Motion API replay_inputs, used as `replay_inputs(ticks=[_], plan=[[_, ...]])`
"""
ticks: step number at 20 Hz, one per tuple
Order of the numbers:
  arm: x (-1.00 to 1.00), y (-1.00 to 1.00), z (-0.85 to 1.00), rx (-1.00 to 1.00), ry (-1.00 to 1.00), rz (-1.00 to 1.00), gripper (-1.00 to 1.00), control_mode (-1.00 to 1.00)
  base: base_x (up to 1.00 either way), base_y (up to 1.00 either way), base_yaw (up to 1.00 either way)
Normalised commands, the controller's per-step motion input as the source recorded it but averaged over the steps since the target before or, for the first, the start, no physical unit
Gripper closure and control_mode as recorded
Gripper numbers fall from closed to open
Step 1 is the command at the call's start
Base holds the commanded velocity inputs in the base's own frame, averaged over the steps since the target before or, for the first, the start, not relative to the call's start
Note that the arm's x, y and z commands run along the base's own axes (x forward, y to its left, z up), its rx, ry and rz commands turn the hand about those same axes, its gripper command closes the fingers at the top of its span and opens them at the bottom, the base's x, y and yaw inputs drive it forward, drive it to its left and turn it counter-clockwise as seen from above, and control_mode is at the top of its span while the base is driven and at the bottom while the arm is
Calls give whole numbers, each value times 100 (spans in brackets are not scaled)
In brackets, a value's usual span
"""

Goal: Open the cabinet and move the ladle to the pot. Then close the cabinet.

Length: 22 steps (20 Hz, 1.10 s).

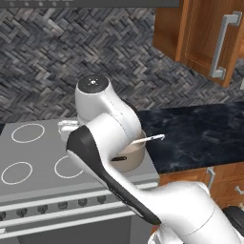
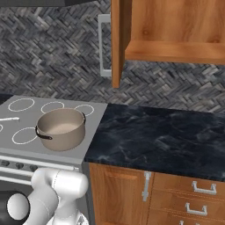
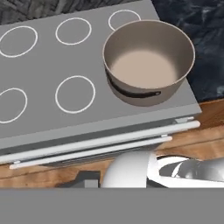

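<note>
One pot [image 2: 60, 128]: on stove [image 2: 93, 125], front right corner, beside counter [image 2: 167, 136].
Ladle [image 1: 148, 138]: thin handle shows at pot's rim, beyond arm [image 1: 107, 138].
Cabinet [image 2: 171, 50]: open.
Gripper: jaws together; hold unclear.

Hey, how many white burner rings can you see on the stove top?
5 burner rings: three along the back, left, middle and right; two in front, left and middle. The pot at front right may hide a sixth.
</note>
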Motion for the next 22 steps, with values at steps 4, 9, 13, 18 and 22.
replay_inputs(ticks=[4, 9, 13, 18, 22], plan=[[38, -100, 0, 0, 3, -29, 100, -100, 0, 0, 0], [32, -84, 0, -3, 0, -25, 100, -100, 0, 0, 0], [21, -58, 0, -7, 0, -19, 100, -100, 0, 0, 0], [31, -32, 0, -6, 0, -16, 100, -100, 0, 0, 0], [38, -7, -8, 0, 0, -5, 100, -100, 0, 0, 0]])
